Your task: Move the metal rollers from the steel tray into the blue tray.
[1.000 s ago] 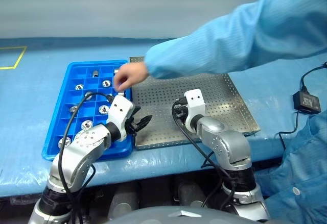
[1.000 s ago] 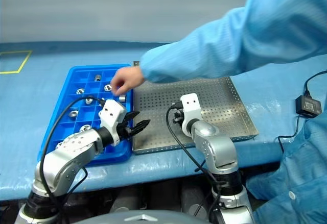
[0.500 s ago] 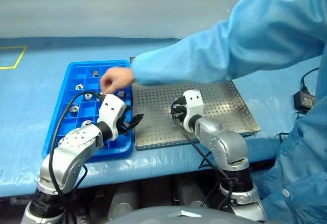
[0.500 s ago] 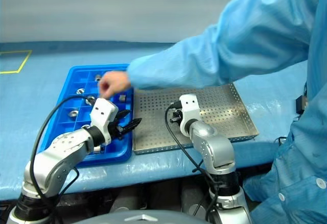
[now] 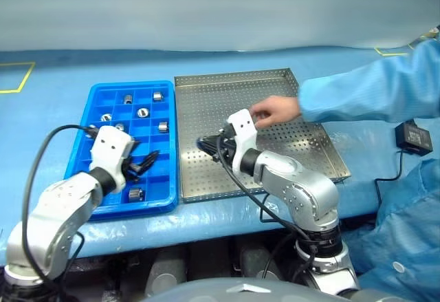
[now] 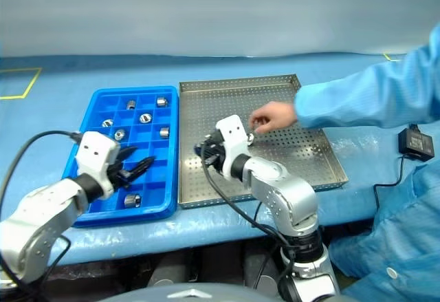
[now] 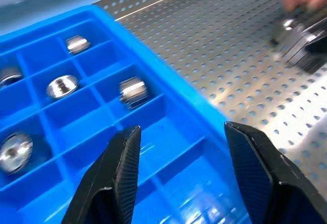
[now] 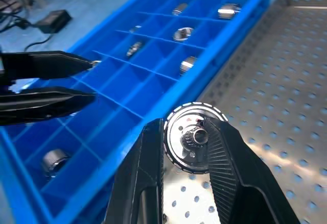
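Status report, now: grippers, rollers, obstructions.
Right gripper shut on roller above steel tray. Left gripper open, empty, over blue tray. Person's hand over steel tray.

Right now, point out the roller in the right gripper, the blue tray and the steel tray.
roller [image 8: 194, 138], right wrist view, its round face.
blue tray [image 5: 130, 85], left eye view, far rim.
steel tray [image 5: 234, 76], left eye view, far rim.
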Robot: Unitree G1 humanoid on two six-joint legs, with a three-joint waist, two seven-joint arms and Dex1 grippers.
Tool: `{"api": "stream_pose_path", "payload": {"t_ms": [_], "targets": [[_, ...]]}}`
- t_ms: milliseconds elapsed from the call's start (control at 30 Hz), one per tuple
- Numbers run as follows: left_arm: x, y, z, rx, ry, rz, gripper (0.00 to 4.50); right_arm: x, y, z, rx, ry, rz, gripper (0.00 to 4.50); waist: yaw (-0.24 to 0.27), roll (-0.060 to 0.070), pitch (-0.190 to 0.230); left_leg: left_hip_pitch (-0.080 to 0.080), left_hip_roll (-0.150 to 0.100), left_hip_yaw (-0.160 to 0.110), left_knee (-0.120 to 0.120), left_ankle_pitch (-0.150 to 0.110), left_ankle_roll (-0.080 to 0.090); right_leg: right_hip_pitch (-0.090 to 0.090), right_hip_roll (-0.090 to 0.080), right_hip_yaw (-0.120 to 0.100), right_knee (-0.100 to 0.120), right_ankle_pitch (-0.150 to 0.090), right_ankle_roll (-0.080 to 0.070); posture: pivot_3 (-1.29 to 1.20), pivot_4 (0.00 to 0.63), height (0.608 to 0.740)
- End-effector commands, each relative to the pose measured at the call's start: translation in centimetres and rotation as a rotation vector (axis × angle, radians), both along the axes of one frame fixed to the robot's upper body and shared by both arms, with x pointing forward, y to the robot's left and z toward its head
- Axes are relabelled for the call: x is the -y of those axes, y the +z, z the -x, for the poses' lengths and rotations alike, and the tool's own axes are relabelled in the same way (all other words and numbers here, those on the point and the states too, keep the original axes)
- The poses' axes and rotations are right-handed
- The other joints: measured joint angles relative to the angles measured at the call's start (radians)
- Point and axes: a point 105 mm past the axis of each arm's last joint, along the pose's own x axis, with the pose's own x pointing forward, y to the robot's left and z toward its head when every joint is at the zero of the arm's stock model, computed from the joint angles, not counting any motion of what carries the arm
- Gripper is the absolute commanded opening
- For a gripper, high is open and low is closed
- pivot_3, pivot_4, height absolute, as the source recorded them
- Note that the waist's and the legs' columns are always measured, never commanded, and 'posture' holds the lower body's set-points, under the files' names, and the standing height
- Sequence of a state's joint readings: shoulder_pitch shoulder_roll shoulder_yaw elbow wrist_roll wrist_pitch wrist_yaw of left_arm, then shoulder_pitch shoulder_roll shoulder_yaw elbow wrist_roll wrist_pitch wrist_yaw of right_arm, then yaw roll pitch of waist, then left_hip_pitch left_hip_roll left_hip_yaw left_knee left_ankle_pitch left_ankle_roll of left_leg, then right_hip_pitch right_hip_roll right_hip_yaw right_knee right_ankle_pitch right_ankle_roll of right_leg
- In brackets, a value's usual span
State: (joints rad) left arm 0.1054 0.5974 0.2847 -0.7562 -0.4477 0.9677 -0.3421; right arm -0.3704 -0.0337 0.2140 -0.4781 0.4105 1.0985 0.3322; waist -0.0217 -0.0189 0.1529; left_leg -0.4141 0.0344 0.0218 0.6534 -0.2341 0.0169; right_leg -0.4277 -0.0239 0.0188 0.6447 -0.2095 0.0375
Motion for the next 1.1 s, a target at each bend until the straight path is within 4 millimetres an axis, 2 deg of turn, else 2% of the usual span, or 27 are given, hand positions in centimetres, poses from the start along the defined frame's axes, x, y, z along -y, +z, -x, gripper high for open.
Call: {"api": "stream_pose_path", "payload": {"t_ms": [33,267,333,467,633,667,700,800,933,1033,1100], "targets": [[-0.9,1.4,0.5,0.055,0.055,-0.042,2.84,-2.1,1.6,0.4,0.052,0.085,-0.037,0.83,0.010,0.000,0.000,0.000,0.000,0.000,0.000,0.000,0.000,0.000,0.000,0.000,0.000,0.000,0.000,0.12,0.150,0.740],[-0.8,0.9,1.6,0.047,0.109,-0.017,2.84,-5.6,1.2,0.9,0.042,0.199,-0.015,0.83,0.038,0.000,0.000,0.000,0.000,0.000,0.000,0.000,0.000,0.000,0.000,0.000,0.000,0.001,-0.003,0.18,0.150,0.740],[-0.9,0.8,1.8,0.046,0.118,-0.015,2.84,-6.2,0.2,1.0,0.017,0.224,0.009,0.83,0.045,-0.001,0.000,0.000,0.000,0.000,0.000,0.000,0.000,0.000,-0.001,-0.001,0.000,0.001,-0.004,0.20,0.150,0.740],[-0.9,0.7,2.0,0.044,0.130,-0.011,2.84,-6.3,-2.0,0.5,-0.036,0.220,0.063,0.83,0.059,-0.001,0.000,0.000,0.000,0.000,0.000,0.000,0.000,0.000,-0.001,-0.002,0.000,0.001,-0.004,0.22,0.150,0.740],[-0.6,0.6,2.1,0.045,0.122,0.000,2.84,-5.9,-2.7,0.0,-0.053,0.194,0.080,0.83,0.067,-0.001,0.000,0.000,0.000,0.000,0.000,0.000,0.000,0.000,-0.001,-0.002,0.000,0.001,-0.004,0.22,0.150,0.740],[-0.4,0.6,2.1,0.045,0.113,0.007,2.84,-5.7,-2.5,-0.2,-0.037,0.184,0.081,1.59,0.067,-0.001,0.000,0.000,0.000,0.000,0.000,0.000,0.000,0.000,-0.001,-0.002,0.000,0.001,-0.005,0.22,0.150,0.740],[-0.1,0.6,2.0,0.044,0.104,0.013,2.84,-5.6,-2.2,-0.3,-0.016,0.174,0.074,1.87,0.067,-0.001,0.000,0.000,0.000,-0.001,0.000,0.000,0.000,0.000,-0.001,-0.002,0.000,0.001,-0.005,0.21,0.150,0.740],[0.6,0.5,1.7,0.046,0.070,0.034,2.84,-4.7,-0.8,-0.7,0.050,0.126,0.033,2.82,0.068,-0.001,0.000,0.000,0.000,-0.001,0.000,0.000,0.000,0.000,-0.001,-0.003,-0.001,0.000,-0.003,0.19,0.150,0.740],[2.9,0.6,0.6,0.060,-0.006,0.106,2.84,-1.2,0.8,-2.7,0.103,-0.059,-0.003,2.82,0.068,-0.001,0.000,-0.001,-0.001,-0.001,0.000,0.000,0.000,0.001,-0.002,-0.003,-0.001,0.000,-0.003,0.14,0.150,0.740],[5.7,0.5,-0.2,0.062,-0.114,0.162,2.84,2.2,0.4,-4.4,0.094,-0.262,0.005,2.82,0.064,-0.001,-0.001,-0.001,-0.005,-0.001,0.001,0.000,0.000,0.001,-0.002,-0.003,-0.001,0.000,-0.003,0.09,0.150,0.740],[6.7,0.5,-0.6,0.062,-0.151,0.184,2.84,3.9,-0.2,-5.2,0.070,-0.386,0.024,2.82,0.058,-0.002,-0.001,0.000,-0.006,-0.001,0.001,0.000,0.000,0.001,-0.002,-0.003,-0.001,0.000,-0.004,0.09,0.150,0.740]]}}
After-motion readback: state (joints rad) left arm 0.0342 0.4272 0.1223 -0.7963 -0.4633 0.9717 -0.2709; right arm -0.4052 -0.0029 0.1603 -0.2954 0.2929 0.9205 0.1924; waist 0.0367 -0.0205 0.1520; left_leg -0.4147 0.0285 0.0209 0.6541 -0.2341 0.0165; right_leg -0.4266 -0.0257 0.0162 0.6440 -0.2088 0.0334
